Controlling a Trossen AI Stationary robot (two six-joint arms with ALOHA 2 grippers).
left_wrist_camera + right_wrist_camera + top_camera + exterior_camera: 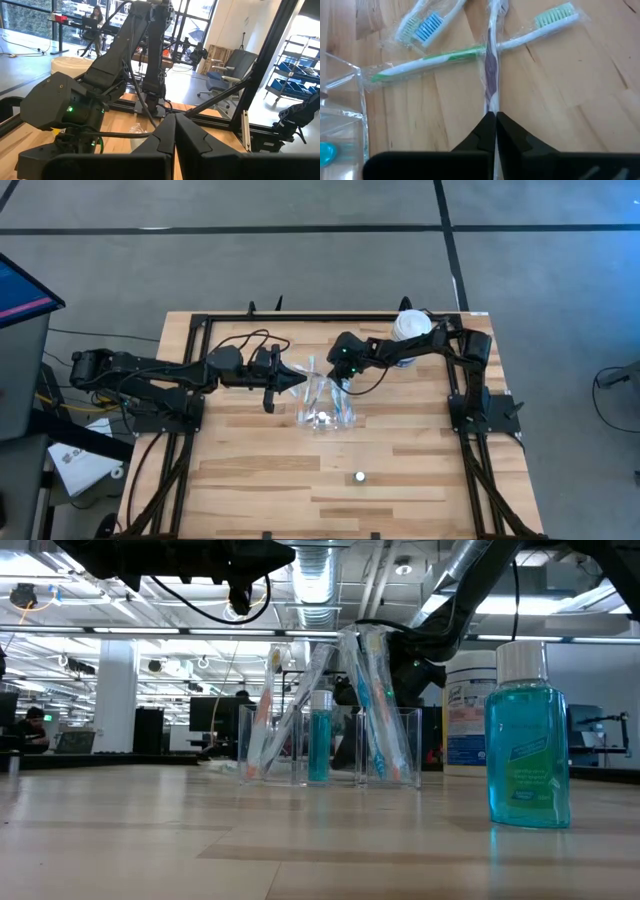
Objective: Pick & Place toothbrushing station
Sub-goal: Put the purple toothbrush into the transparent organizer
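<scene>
The toothbrushing station is a clear plastic holder (330,745) in mid-table, also in the high view (325,408). Wrapped toothbrushes (372,705) lean in it, and a small bottle of blue-green liquid (320,745) stands in it. My right gripper (495,116) reaches down beside the holder's far right side (343,387), shut on a purple-handled wrapped toothbrush (491,75). A green-handled toothbrush (430,62) and a blue-bristled one (422,25) show against the wood beyond it. My left gripper (292,380) hangs level just left of the holder, shut with nothing in it (175,135). My right gripper pinches the purple toothbrush's wrapped handle (491,102) between its two fingertips. The fingers slant down from the table's far right and lie along the brush, which runs straight on past them. Whether the brush rests on the table I cannot tell.
A large white tub (410,328) stands at the far right, behind my right arm. A bottle of blue liquid with a white cap (528,740) stands near the front edge (358,476). Black frame rails (190,380) border the wooden table.
</scene>
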